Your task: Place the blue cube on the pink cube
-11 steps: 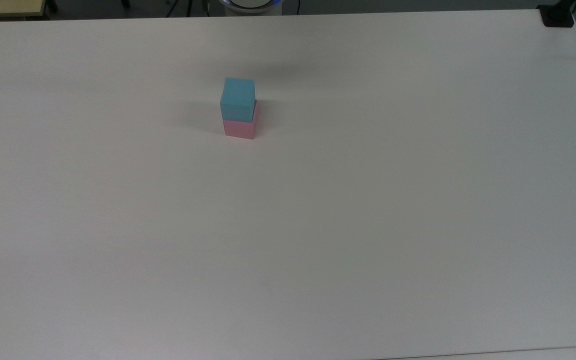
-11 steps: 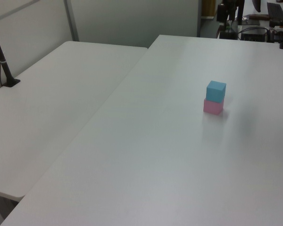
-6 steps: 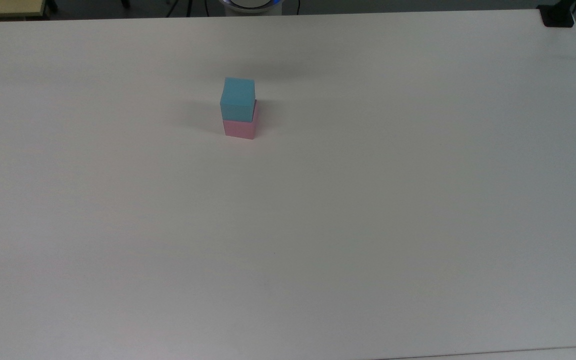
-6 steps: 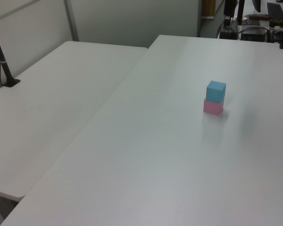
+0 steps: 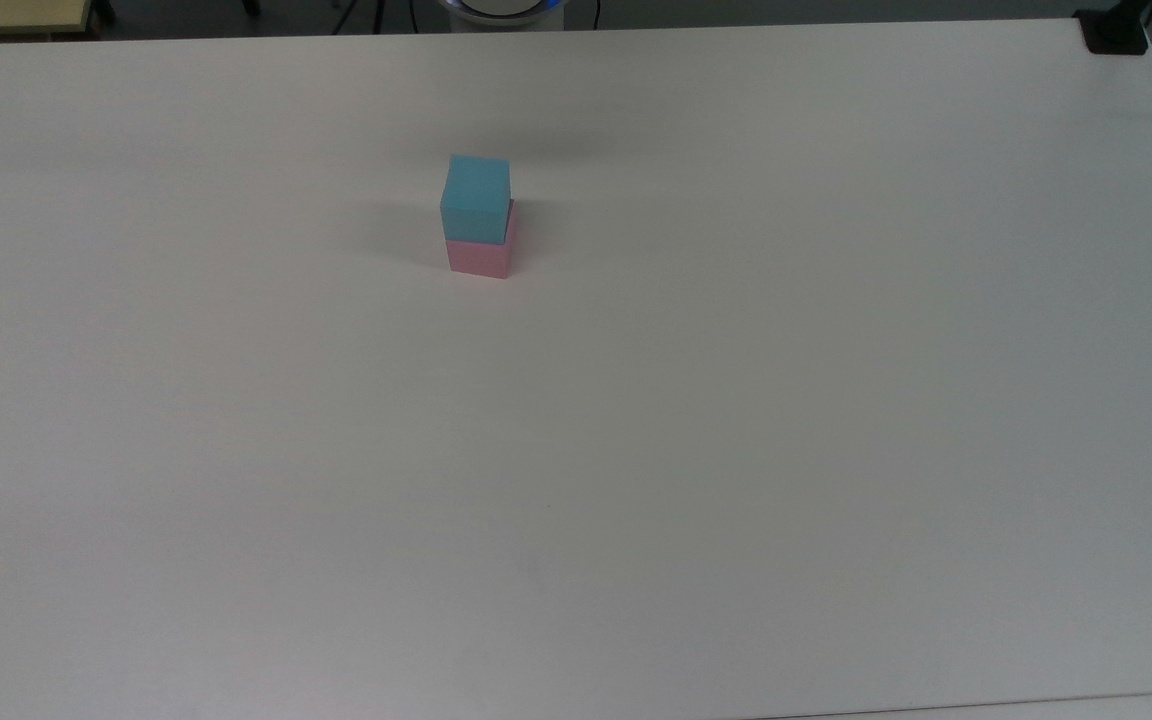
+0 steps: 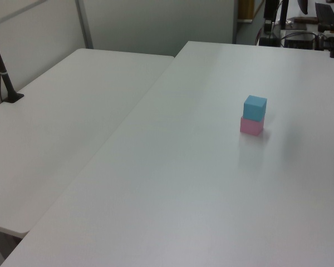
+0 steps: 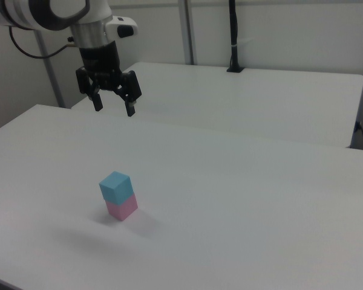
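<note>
The arm (image 7: 45,13) is glossy white with rounded shells, and a broad black band rings the joint. A black cable loops off its left side in the right view. Below a grey collar sits a white block with a small dark spot, then the black gripper (image 7: 114,106), two splayed, angular black fingers (image 7: 97,103) with squared tips.

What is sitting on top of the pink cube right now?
The blue cube rests on the pink cube, set slightly off its edges. It covers the pink cube's top face. The gripper is open, high above the stack and empty.
</note>
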Controlling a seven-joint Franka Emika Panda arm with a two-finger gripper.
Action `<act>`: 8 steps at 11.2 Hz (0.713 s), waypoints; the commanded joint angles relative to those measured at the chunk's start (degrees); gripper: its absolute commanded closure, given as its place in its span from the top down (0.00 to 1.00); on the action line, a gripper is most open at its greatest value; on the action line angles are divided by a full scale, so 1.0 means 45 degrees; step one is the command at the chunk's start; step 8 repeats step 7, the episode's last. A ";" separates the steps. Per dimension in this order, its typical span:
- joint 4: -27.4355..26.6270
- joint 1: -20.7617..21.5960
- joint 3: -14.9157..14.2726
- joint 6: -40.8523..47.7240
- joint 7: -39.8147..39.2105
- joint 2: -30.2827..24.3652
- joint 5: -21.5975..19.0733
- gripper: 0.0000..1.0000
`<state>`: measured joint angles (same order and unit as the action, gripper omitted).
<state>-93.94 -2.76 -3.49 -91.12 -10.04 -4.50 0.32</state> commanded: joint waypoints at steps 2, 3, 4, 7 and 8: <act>0.1227 0.0282 -0.0436 0.0131 -0.0247 0.0979 -0.0109 1.00; 0.1227 0.0263 -0.0436 0.0150 -0.0210 0.0979 -0.0129 1.00; 0.1227 0.0243 -0.0436 0.0112 -0.0132 0.0979 -0.0148 1.00; 0.1207 0.0203 -0.0495 -0.0084 -0.0151 0.0979 -0.0129 1.00; 0.1207 0.0203 -0.0495 -0.0084 -0.0151 0.0979 -0.0129 1.00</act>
